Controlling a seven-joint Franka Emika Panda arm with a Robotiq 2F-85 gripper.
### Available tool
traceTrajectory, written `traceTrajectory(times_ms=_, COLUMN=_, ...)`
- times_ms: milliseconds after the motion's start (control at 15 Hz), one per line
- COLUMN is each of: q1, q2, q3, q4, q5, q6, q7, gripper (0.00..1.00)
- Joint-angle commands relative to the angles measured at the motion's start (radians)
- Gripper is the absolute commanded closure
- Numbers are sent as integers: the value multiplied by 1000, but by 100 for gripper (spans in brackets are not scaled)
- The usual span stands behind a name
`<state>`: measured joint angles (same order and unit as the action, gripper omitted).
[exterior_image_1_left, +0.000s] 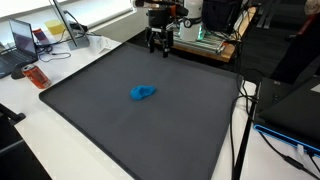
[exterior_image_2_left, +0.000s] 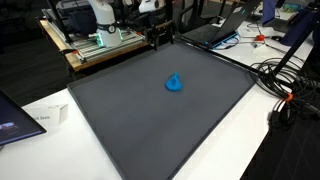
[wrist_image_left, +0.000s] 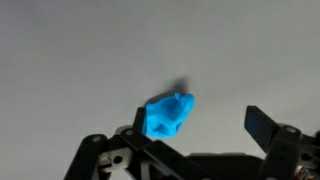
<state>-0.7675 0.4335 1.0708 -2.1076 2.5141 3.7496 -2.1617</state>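
A small blue crumpled object (exterior_image_1_left: 143, 93) (exterior_image_2_left: 174, 83) lies near the middle of a dark grey mat (exterior_image_1_left: 120, 130) (exterior_image_2_left: 130, 115). In both exterior views my gripper (exterior_image_1_left: 160, 42) (exterior_image_2_left: 160, 38) hangs over the mat's far edge, well away from the blue object. It is open and holds nothing. In the wrist view the blue object (wrist_image_left: 168, 115) shows on the grey surface just above my left finger (wrist_image_left: 140, 120). The right finger (wrist_image_left: 262, 125) stands far to the side, and the gripper (wrist_image_left: 200, 125) has nothing between its fingers.
The mat lies on a white table. A laptop (exterior_image_1_left: 20, 45) and an orange item (exterior_image_1_left: 37, 76) sit beside one edge, and black cables (exterior_image_2_left: 290, 95) trail along another. Behind the arm stands a wooden rack with electronics (exterior_image_2_left: 100, 40). Another laptop (exterior_image_2_left: 215, 30) sits nearby.
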Motion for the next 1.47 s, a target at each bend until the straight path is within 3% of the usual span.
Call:
traceTrajectory(times_ms=0, q1=33, q2=-25, q3=-26, q4=-9, q5=-1, q6=-20, q7=26, gripper=0)
traceTrajectory(times_ms=333, q1=53, q2=-72, q3=-38, q4=-26, q5=-1, q6=-33, q7=56, gripper=0)
traceTrajectory(times_ms=600, q1=208, q2=-69, q3=-147, q4=26, q5=-65, q6=-40, q7=50, gripper=0)
traceTrajectory(times_ms=733, q1=266, q2=-41, q3=-186, q4=59, q5=-83, q6=-33, q7=19, gripper=0)
traceTrajectory(times_ms=1067, q1=321, q2=51, q3=-199, q4=119, q5=-199, q6=-4, q7=34, gripper=0)
traceTrajectory(times_ms=1333, q1=342, q2=140, q3=-208, q4=176, q5=-220, q6=22, q7=16, gripper=0)
traceTrajectory(times_ms=1400, q1=370, q2=154, q3=-238, q4=196, q5=-185, q6=26, q7=-21, gripper=0)
